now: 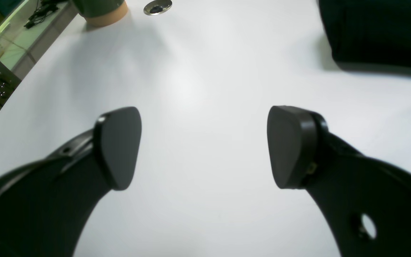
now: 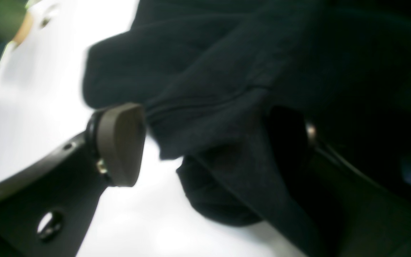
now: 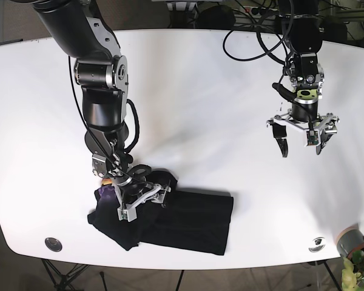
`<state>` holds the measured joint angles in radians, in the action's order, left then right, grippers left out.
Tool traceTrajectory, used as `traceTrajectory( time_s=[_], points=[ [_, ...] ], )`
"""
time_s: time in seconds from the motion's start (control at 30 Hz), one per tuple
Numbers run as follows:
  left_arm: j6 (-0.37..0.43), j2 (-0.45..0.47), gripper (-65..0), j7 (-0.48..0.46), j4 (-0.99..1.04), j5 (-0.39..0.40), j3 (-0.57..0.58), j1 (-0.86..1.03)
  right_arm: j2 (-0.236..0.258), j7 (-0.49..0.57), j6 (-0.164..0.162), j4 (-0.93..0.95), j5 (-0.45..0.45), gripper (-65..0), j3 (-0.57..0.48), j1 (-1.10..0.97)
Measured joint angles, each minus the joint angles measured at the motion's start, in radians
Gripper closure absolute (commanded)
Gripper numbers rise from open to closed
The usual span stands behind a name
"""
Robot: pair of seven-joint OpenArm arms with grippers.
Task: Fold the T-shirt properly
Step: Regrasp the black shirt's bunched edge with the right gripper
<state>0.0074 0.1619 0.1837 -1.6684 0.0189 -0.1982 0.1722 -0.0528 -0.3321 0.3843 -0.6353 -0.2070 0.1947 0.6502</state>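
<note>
Two arms, right claw [image 3: 147, 200] low on T-shirt [image 3: 188, 221], left claw [image 3: 302, 138] agape above table [image 3: 200, 109]

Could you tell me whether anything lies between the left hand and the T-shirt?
Nothing visible does. The left hand hangs open above bare table, and only white tabletop separates it from the T-shirt.

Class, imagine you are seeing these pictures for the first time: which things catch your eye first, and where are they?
The dark T-shirt lies crumpled near the front edge of the white table, on the base view's left. The right gripper is down in its folds, jaws apart with cloth between them. The left gripper hangs open over bare table, far from the shirt.
</note>
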Motion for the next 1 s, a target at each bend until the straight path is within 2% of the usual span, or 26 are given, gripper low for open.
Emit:
traceTrajectory(
  time_s=[0.1, 0.17, 0.27, 0.3, 0.33, 0.4, 0.43, 0.5, 0.7, 0.93, 1.0],
  points=[
    [0.000, 0.000, -52.2, 0.000, 0.000, 0.000, 0.000, 0.000, 0.003, 0.041, -0.022, 0.021, 0.000, -49.9, -0.001, 0.001],
    [0.000, 0.000, -52.2, 0.000, 0.000, 0.000, -0.002, 0.000, 0.003, 0.051, -0.022, 0.023, 0.000, -43.3, -0.002, 0.000],
    [0.000, 0.000, -52.2, 0.000, 0.000, 0.000, -0.002, 0.000, 0.007, 0.070, -0.023, 0.023, 0.000, -19.2, -0.002, 0.001],
    [0.000, 0.000, -52.2, 0.000, 0.000, 0.000, -0.002, 0.000, 0.008, 0.071, -0.023, 0.023, 0.000, -7.5, -0.002, 0.002],
    [0.000, 0.000, -52.2, 0.000, 0.000, 0.000, -0.002, 0.000, 0.009, 0.070, -0.023, 0.023, -0.001, 0.0, -0.002, 0.003],
    [0.000, 0.006, -52.2, 0.000, 0.000, 0.000, -0.002, 0.000, 0.009, 0.071, -0.030, 0.022, -0.002, -5.7, -0.002, 0.006],
    [-0.001, 0.011, -52.2, 0.000, 0.000, 0.000, -0.002, 0.000, 0.009, 0.066, -0.036, 0.022, 0.000, -5.7, -0.002, 0.008],
    [0.000, 0.015, -52.2, 0.000, 0.000, 0.000, -0.003, -0.003, 0.010, 0.066, -0.038, 0.022, 0.000, -1.4, -0.002, 0.013],
    [0.000, 0.013, -52.2, 0.000, -0.001, 0.000, -0.002, -0.007, 0.024, 0.019, -0.026, -0.120, -0.006, -1.9, -0.002, -0.011],
    [0.000, 0.011, -52.2, -0.001, -0.006, 0.003, 0.000, -0.015, 0.048, -0.233, -0.031, -0.489, 0.000, -1.9, -0.002, -0.061],
    [0.000, 0.010, -52.2, 0.004, -0.012, 0.001, 0.002, -0.026, 0.054, -0.306, -0.019, -0.621, -0.006, -1.9, -0.003, -0.067]
  ],
)
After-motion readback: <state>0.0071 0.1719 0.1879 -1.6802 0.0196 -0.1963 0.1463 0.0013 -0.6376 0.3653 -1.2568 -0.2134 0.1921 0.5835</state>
